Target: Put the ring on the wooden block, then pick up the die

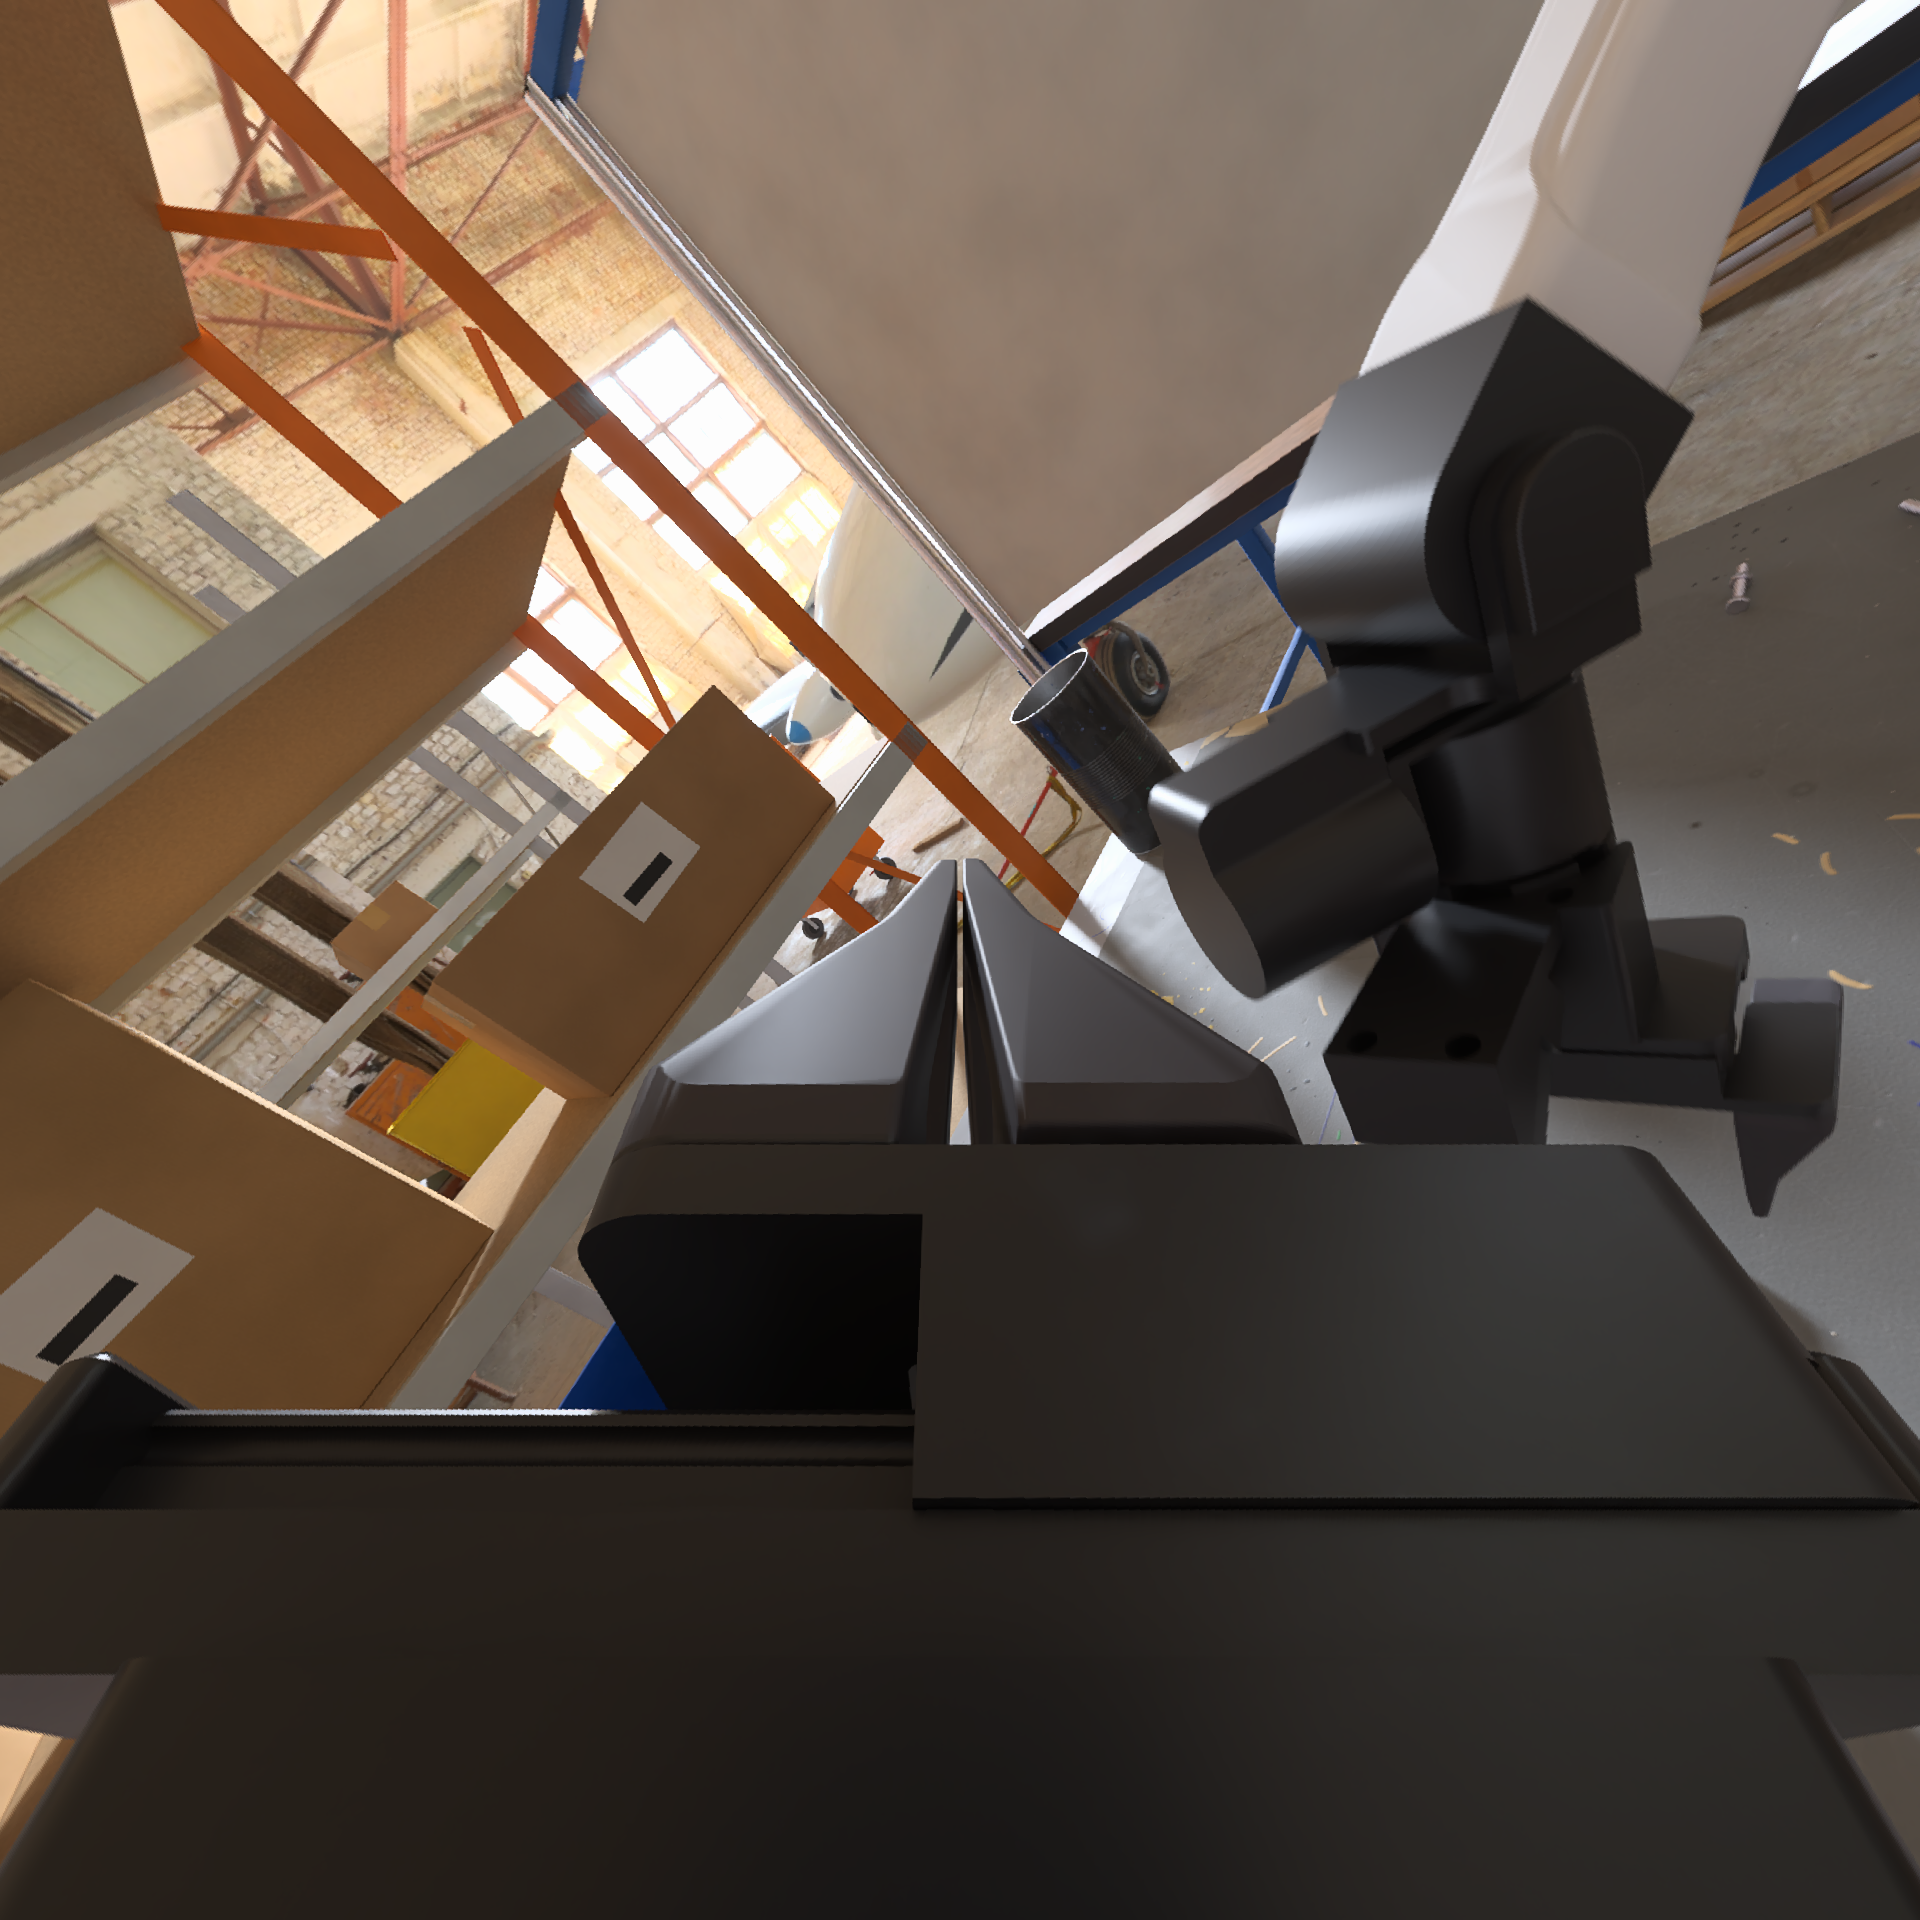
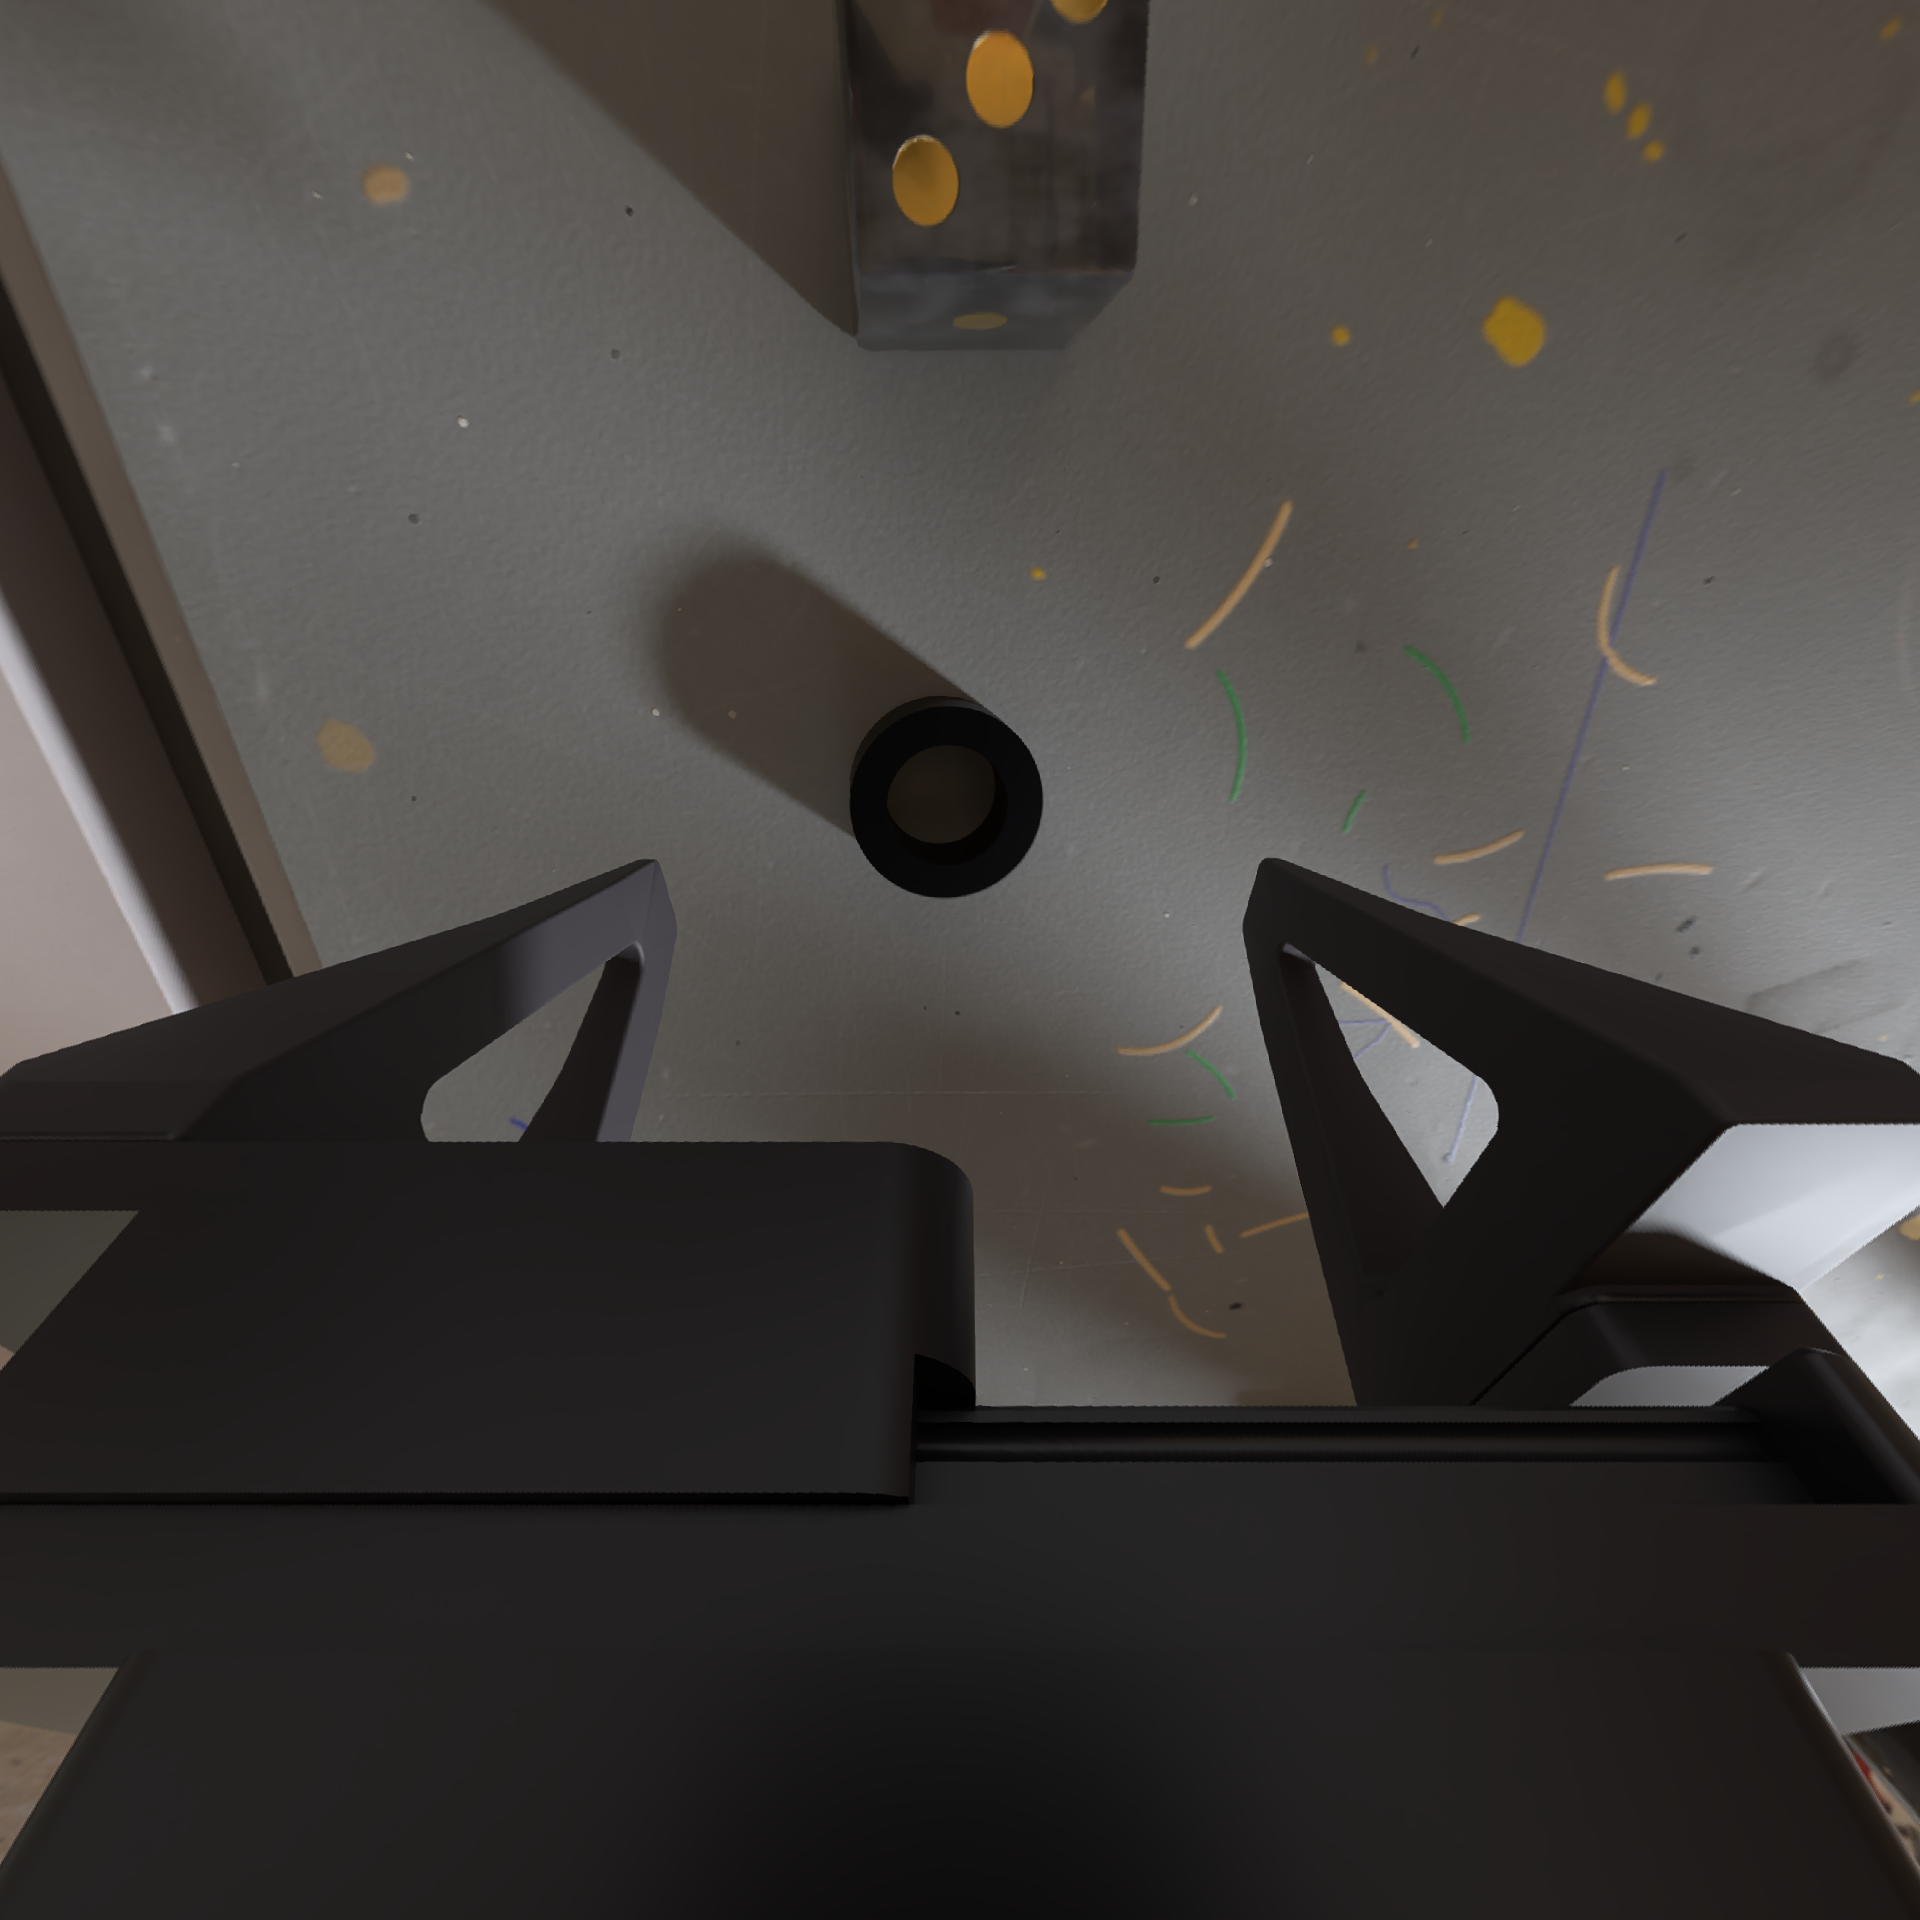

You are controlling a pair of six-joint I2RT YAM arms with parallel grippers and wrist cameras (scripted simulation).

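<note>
In the right wrist view, the ring (image 2: 945, 800) is a short black tube standing upright on the grey table, seen from above. My right gripper (image 2: 956, 883) is open and empty above it, with the ring centred just past the fingertips. The die (image 2: 987, 177), dark grey with yellow pips, lies farther ahead at the top edge. No wooden block shows in either view. My left gripper (image 1: 958, 883) is shut and empty, raised and pointing away from the table. The left wrist view shows the right arm but not the black ring (image 1: 1091, 748).
The grey table (image 2: 416, 520) carries paint flecks and thin coloured scratches. Its edge (image 2: 125, 644) runs down the left of the right wrist view. Behind the left gripper are shelves with cardboard boxes (image 1: 644, 894) and orange beams (image 1: 727, 561).
</note>
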